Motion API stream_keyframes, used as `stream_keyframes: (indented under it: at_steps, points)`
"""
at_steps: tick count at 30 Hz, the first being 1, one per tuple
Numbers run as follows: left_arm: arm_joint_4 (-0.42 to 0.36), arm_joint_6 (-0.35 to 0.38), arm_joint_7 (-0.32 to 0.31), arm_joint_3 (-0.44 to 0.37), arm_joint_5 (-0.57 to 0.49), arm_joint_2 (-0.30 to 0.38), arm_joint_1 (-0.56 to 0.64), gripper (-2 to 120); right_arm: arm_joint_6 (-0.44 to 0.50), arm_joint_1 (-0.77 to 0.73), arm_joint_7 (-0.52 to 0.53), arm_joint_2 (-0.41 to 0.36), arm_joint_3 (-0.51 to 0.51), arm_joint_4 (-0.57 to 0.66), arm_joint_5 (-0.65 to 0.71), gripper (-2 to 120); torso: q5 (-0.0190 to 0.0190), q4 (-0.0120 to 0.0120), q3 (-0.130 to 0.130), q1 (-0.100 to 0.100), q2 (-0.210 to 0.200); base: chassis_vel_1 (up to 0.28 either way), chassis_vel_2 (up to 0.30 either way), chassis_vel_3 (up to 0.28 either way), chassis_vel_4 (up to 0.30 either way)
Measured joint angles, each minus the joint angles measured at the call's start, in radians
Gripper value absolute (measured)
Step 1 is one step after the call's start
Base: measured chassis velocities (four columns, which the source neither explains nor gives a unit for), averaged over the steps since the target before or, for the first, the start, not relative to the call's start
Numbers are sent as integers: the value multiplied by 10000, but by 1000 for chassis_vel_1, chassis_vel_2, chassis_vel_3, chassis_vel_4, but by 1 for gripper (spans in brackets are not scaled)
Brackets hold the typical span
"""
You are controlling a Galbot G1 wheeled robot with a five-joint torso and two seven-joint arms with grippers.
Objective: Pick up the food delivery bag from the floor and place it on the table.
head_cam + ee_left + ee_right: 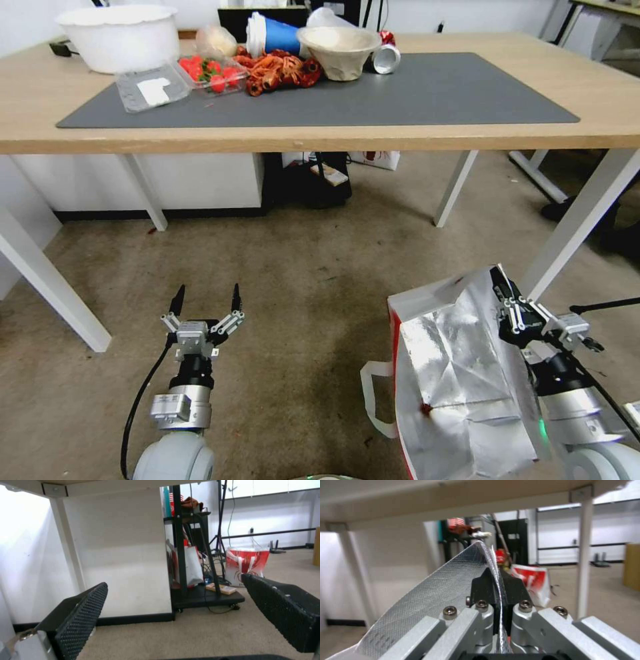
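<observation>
The food delivery bag (460, 373) is at the lower right of the head view, over the floor (300, 280), its silver foil lining facing up and a white strap handle (373, 400) drooping at its side. My right gripper (500, 280) is shut on the bag's upper rim. The right wrist view shows the foil wall (436, 597) pinched between the right gripper's (496, 576) black fingers. My left gripper (207, 300) hangs open and empty above the carpet, well left of the bag; in its own view the left gripper (175, 580) holds nothing. The table (467, 137) with its grey mat (433, 87) stands ahead.
A white table leg (573, 227) stands close beside the bag and my right gripper. Another leg (53, 287) is at the far left. Food containers, a white bowl (120, 37) and a can crowd the mat's back left. A black cart (313, 180) sits behind the table.
</observation>
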Motion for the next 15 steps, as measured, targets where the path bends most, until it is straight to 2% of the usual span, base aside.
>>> stream_keyframes:
  at_steps: [15]
  points:
    - [-89, -33, 23, 16, -166, 36, 12, 100, -843, 139, -730, -1259, -40, 878, 2228, 0, 1, 0, 0, 0, 0, 0, 0, 0, 0]
